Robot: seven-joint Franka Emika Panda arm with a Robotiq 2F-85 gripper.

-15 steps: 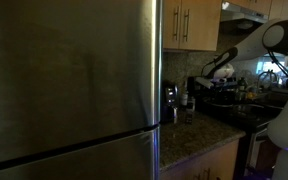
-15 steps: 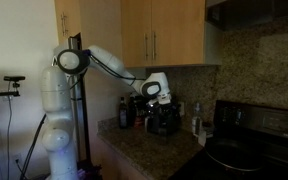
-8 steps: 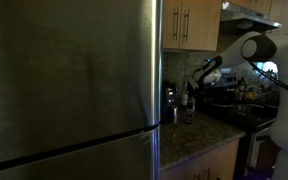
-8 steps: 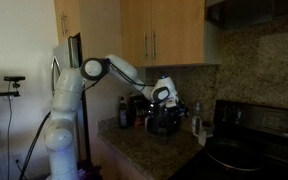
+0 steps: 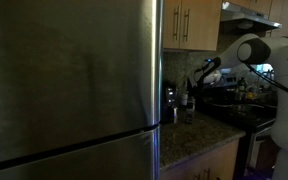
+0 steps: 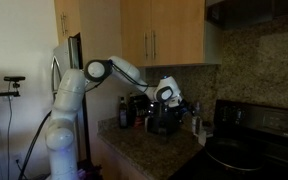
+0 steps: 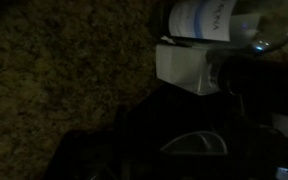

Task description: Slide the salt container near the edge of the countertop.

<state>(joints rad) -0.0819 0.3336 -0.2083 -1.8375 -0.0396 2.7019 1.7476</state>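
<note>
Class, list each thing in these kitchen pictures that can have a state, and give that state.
Fridge door: shut.
Upper cabinet doors: shut.
Salt container: upright on the countertop, not held.
Steel canister: upright.
Gripper: raised above the countertop; open or shut cannot be told.

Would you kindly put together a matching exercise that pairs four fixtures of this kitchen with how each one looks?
Things:
1. refrigerator
2. upper cabinets
3. stove top
4. countertop

Looks:
A. black
B. dark speckled stone
C. grey brushed steel
D. light wood

Pairs: 1-C, 2-D, 3-A, 4-B.
</note>
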